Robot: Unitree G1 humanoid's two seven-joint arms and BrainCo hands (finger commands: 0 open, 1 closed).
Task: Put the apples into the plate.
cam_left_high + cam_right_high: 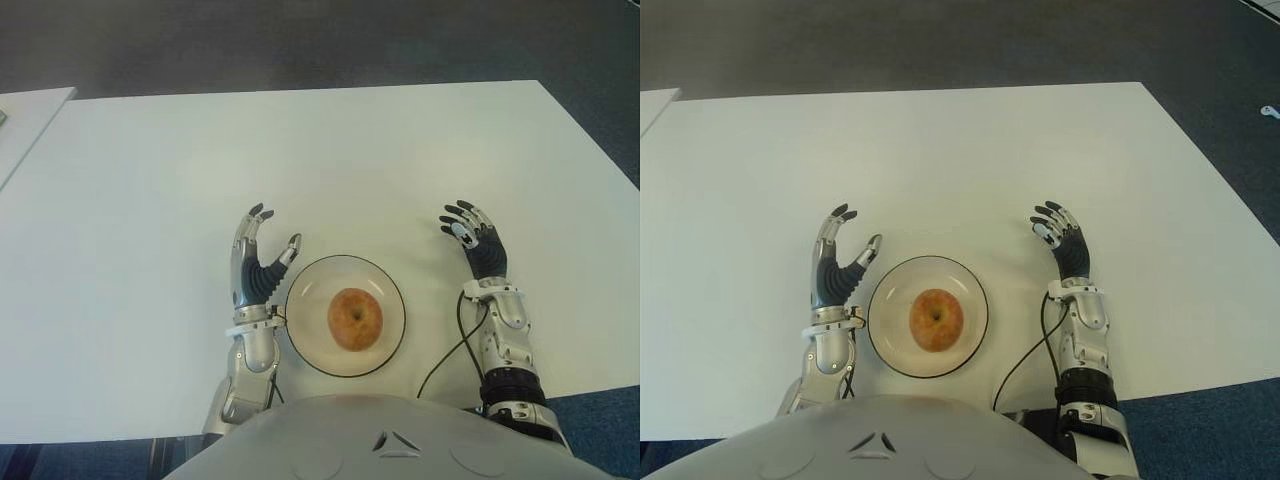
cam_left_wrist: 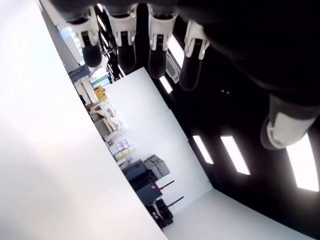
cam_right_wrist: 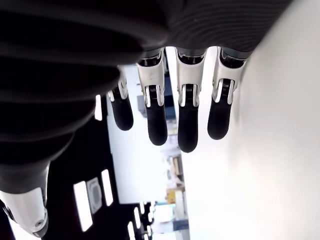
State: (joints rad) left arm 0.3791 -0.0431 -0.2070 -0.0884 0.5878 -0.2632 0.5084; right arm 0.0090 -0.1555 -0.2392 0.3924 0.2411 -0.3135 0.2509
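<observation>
A wide white table (image 1: 200,160) fills most of the room in front of me, its top plain white, with an apple on a plate between my hands. Beyond its far edge the floor (image 1: 300,40) is dark grey carpet, and on the near right the carpet (image 1: 600,420) looks blue. Off to the left, just apart from the big table, the corner of a second white table (image 1: 25,115) pokes in. A small pale object (image 1: 1269,111) lies on the floor away to the right; what it is I cannot tell. A thin black cable (image 1: 455,345) trails in a loop across the white top toward the near edge.
</observation>
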